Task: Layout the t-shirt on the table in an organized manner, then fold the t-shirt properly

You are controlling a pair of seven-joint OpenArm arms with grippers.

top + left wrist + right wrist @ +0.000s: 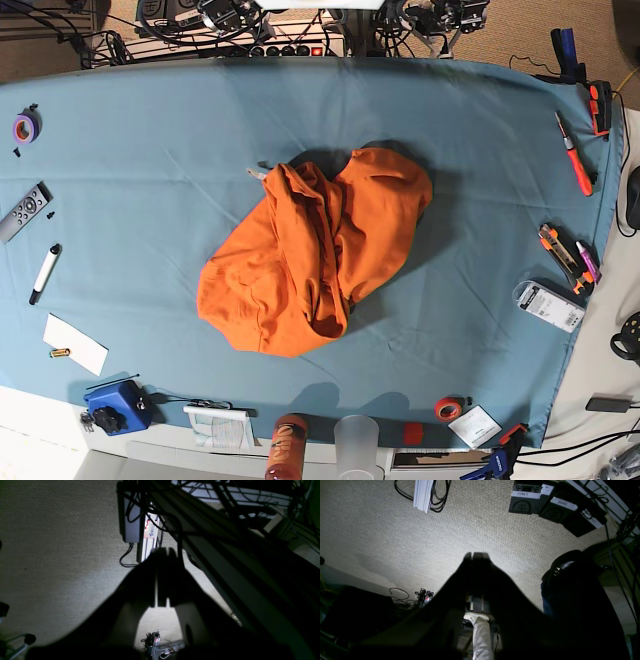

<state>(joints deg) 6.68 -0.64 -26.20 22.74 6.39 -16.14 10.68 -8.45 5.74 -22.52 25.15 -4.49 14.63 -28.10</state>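
Lying crumpled mid-table (480,150), t-shirt (315,250), tools along edges

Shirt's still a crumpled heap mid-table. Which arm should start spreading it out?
Neither clearly. The t-shirt lies bunched at the table centre; both arms are partly in view at the base view's top edge, shut, wrist cameras showing floor only.

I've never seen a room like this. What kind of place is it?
Probably a robot lab or workshop. A big table in blue cloth holds a crumpled orange t-shirt, with tools and tape rolls round its edges, and cables behind it.
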